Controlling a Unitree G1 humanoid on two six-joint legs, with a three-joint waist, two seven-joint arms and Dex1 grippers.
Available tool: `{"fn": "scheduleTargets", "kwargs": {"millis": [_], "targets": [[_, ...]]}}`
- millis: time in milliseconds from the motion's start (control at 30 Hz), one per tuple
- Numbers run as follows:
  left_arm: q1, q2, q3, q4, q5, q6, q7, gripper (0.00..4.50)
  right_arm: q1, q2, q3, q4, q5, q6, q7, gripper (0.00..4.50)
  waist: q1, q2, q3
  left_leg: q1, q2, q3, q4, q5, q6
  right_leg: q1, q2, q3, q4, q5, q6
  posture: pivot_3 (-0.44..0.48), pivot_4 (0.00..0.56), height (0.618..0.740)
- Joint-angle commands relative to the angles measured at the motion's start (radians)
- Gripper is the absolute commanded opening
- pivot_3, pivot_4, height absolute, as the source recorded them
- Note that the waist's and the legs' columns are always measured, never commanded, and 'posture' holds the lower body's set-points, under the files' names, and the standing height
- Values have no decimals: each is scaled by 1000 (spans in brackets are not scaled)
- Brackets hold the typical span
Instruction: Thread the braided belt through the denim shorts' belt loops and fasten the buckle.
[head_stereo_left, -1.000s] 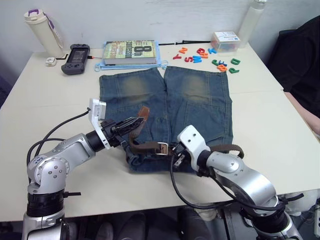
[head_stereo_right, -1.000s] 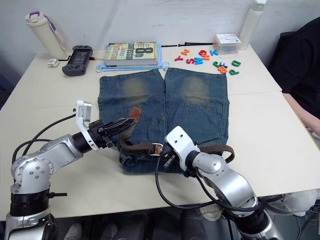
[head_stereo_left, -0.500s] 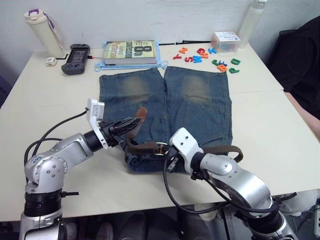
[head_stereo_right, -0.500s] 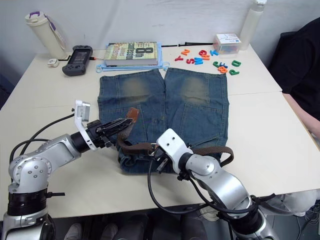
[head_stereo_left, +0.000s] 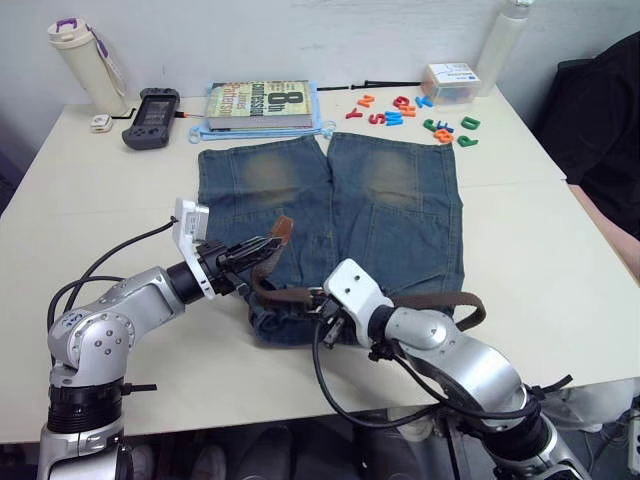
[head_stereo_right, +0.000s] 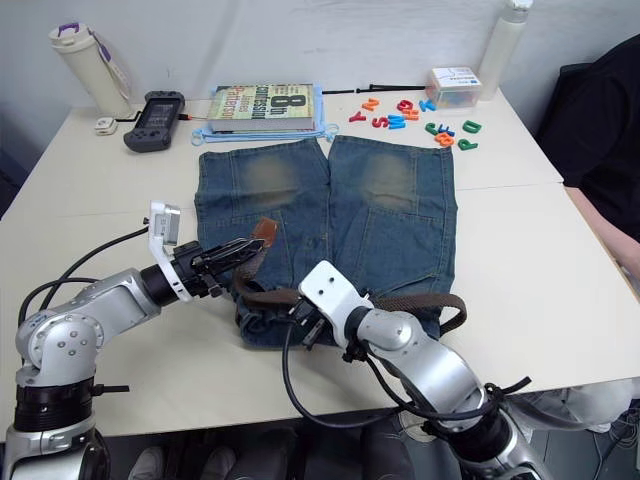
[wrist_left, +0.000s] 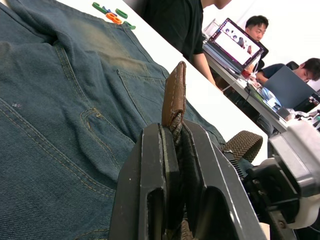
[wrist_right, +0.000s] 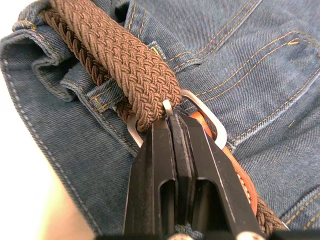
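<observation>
Braided belt (head_stereo_left: 300, 294) is lying along the waistband of the denim shorts (head_stereo_left: 400, 215) at the near edge of the table (head_stereo_left: 90, 220), its tan tip rising over the left pocket and the far end looping out past the shorts on the right. In the left eye view the left gripper (head_stereo_left: 252, 256) is pinching the strap just below the tip, while the right gripper (head_stereo_left: 322, 322) is sitting at the buckle (head_stereo_left: 318, 295).

The left wrist view is showing the left fingers (wrist_left: 150, 170) clamped narrow on the leather tip, which is standing upright between them; people at laptops are sitting beyond the table.

The right wrist view is showing what the head views cannot: the right fingers (wrist_right: 160, 165) are pressed together on the silver frame of the buckle, with the woven strap passing through it and a belt loop (wrist_right: 107, 92) just beside.

The strap is probably limp and light, so it will sag and twist; the stiffer tip and rigid buckle look like the sensible places to hold. The denim is soft and may bunch when pulled.
</observation>
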Motion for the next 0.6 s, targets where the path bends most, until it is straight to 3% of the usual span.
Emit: {"fn": "scheduleTargets", "kwargs": {"millis": [33,300,600], "targets": [[-61,-28,2,-54,-20,-19,16,0,-9,-7,35,14,-5,11,17,45,1,0,0,0,0,0,0,0,0,0,0,0,0,0,0,0,150,740],[-241,-184,-77,-52,7,-49,96,0,-22,-19,81,46,4,87,42,45,-2,-1,0,0,0,0,0,0,0,0,0,0,0,0,0,0,150,740],[-340,-372,-212,110,185,-173,62,0,-77,-59,177,39,-35,146,38,45,3,-1,-1,0,0,0,1,0,0,0,0,0,0,0,0,0,150,740]]}}
